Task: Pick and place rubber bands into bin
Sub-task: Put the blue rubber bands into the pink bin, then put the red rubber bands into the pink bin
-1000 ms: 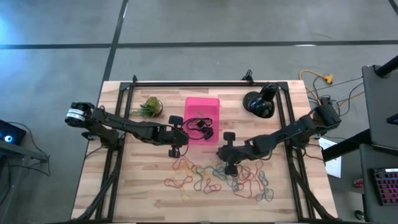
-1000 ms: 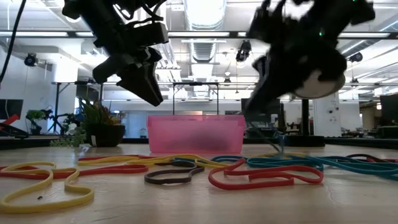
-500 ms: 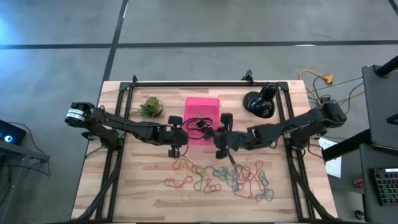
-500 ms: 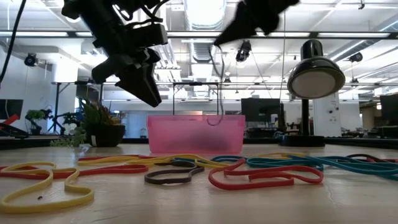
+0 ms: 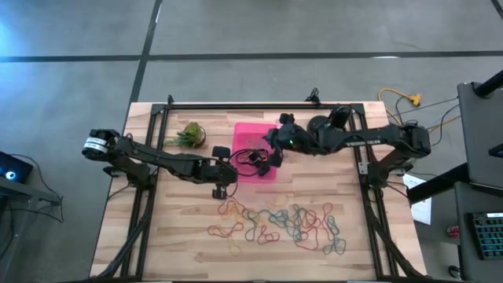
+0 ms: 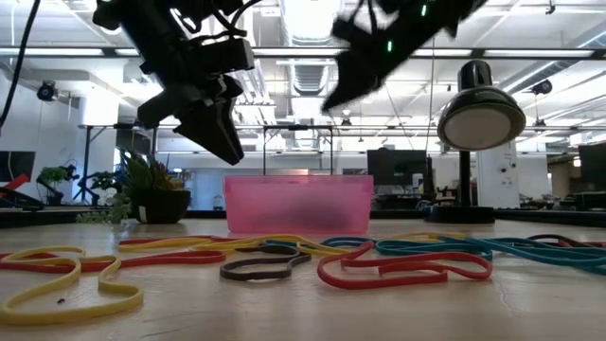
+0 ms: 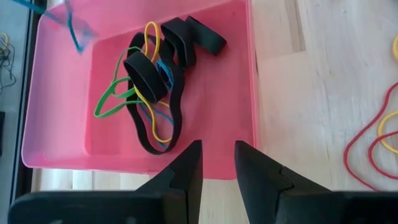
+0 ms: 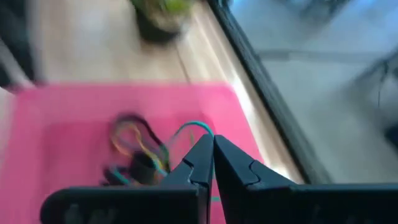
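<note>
rubber bands [image 5: 275,222] lie scattered in a loose multicoloured spread along the near half of the tabletop [image 5: 181,236], while a small tangle of black, yellow, green and blue ones [image 7: 152,87] already sits inside the pink bin [image 5: 245,134] at the middle of the far half. the high view shows the right gripper [image 5: 277,149] reaching across from the right edge to hang over the bin's right wall, next to the black lamp [image 5: 326,130]. its own wrist view gives what the overhead cannot: the jaws are pressed together, with a thin teal band [image 8: 193,127] curling out from between the tips above the pink floor. the left wrist view catches a blue strand [image 7: 74,25] dangling over the bin's far corner. the left gripper [image 5: 222,181] hovers just off the bin's near left corner; its wrist view shows the two dark fingers [image 7: 186,171] parted with a narrow gap and nothing between them, looking down on the bin's wall. the low view alone shows both grippers raised well clear of the wood, the left one [image 6: 213,128] pointing down toward the bin [image 6: 298,204], and red, yellow, teal and dark bands [image 6: 379,265] lying flat in the foreground. a small potted plant [image 5: 189,135] stands just left of the bin.
</note>
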